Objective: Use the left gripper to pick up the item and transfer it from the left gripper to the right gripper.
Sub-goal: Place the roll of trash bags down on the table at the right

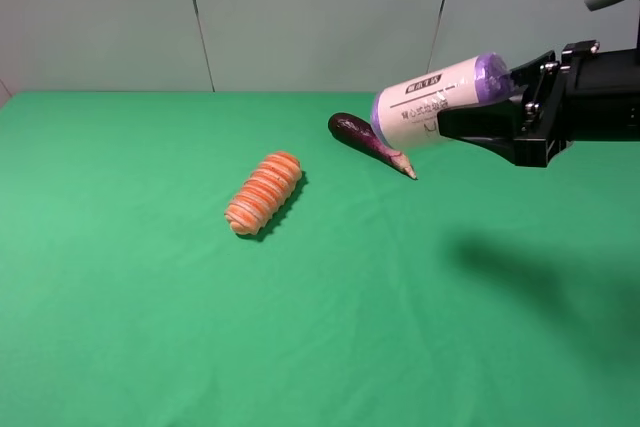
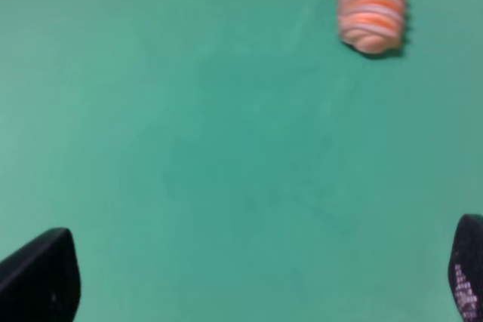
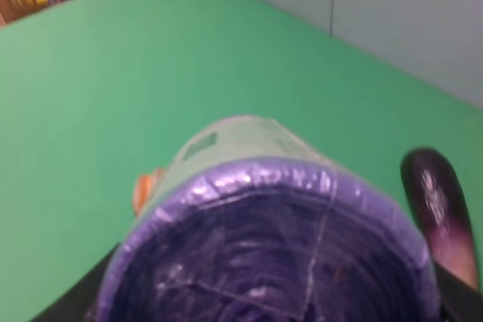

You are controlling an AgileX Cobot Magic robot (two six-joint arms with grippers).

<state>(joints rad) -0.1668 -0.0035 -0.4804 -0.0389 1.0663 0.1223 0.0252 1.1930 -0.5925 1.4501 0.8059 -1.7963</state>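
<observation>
The item (image 1: 432, 105) hangs in the air at about 2 o'clock from the middle of the exterior high view. It lies nearly level and is clamped in the right tool (image 1: 490, 107), with its purple end toward the wrist. The left tool (image 2: 253, 284) is spread wide over bare green surface (image 1: 120, 327) and holds nothing, so the handover looks complete.

The item seems light, with a stiff, smooth cream wall that could slip, and its crinkled purple top (image 3: 264, 246) looks soft and easy to dent. The round side wall, near the middle, is the safer place to hold it, not the foil.

Much is hidden. The left arm is absent from the exterior view, and only two dark fingertips (image 2: 38, 277) show at the wrist picture's edge. The right wrist view is blurred and filled by the purple top, hiding where the fingers touch. The label is too small to read. The item overlaps the thinner part of the eggplant (image 1: 365, 142), and the orange roll (image 1: 265, 192) lies at 9 o'clock, well apart.
</observation>
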